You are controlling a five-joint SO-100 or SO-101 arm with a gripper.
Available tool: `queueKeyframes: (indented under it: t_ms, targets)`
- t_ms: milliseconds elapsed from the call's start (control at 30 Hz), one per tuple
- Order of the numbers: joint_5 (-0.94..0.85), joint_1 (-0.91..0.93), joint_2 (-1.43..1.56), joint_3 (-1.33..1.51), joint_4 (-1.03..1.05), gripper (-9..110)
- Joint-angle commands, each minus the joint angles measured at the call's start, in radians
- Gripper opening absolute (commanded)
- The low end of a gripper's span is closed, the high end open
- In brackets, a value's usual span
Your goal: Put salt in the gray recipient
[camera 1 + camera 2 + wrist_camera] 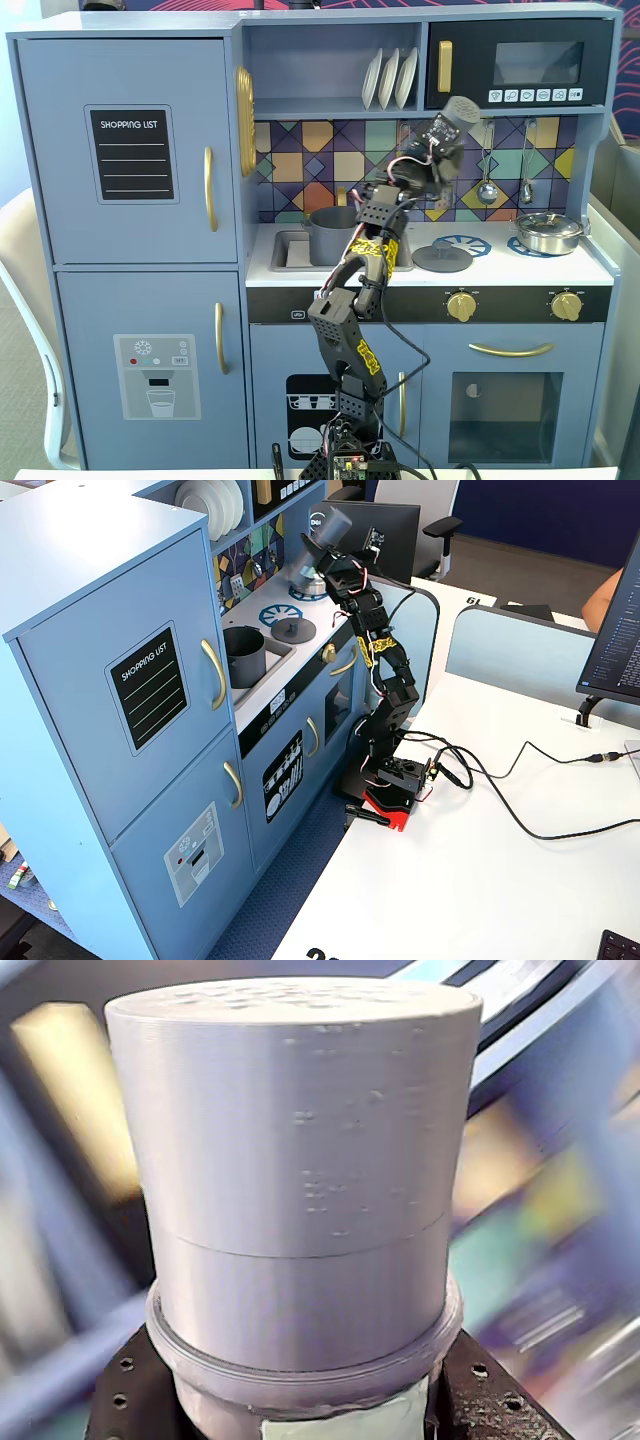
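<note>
Wrist view: the salt point(300, 1190) is clamped in the tool point(300, 1410); if tilted carelessly over the gray pot point(332, 235), it could be dropped beside it

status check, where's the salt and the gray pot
claw shut on salt, raised over the stove. gray pot sits in the sink, apart. nothing between them.

- An office is showing: a computer screen point(375, 538), a desk chair point(438, 530) and a white desk point(500, 880).
- A blue toy kitchen point(110, 680) is standing beside the desk.
</note>
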Motion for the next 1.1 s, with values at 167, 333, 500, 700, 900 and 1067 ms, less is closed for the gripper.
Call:
queueKeyframes:
  t_ms: [167,333,500,700,900,1067]
  targets:
    - [-0.399,0.179,-0.098,0.08,-0.187,0]
    - [-0.511,0.161,-0.178,0.121,-0.305,0]
    - [-0.598,0.137,-0.296,0.121,-0.396,0]
    - [-0.634,0.121,-0.391,0.12,-0.436,0]
    - [-0.617,0.115,-0.445,0.12,-0.451,0]
    - [-0.604,0.121,-0.471,0.129,-0.448,0]
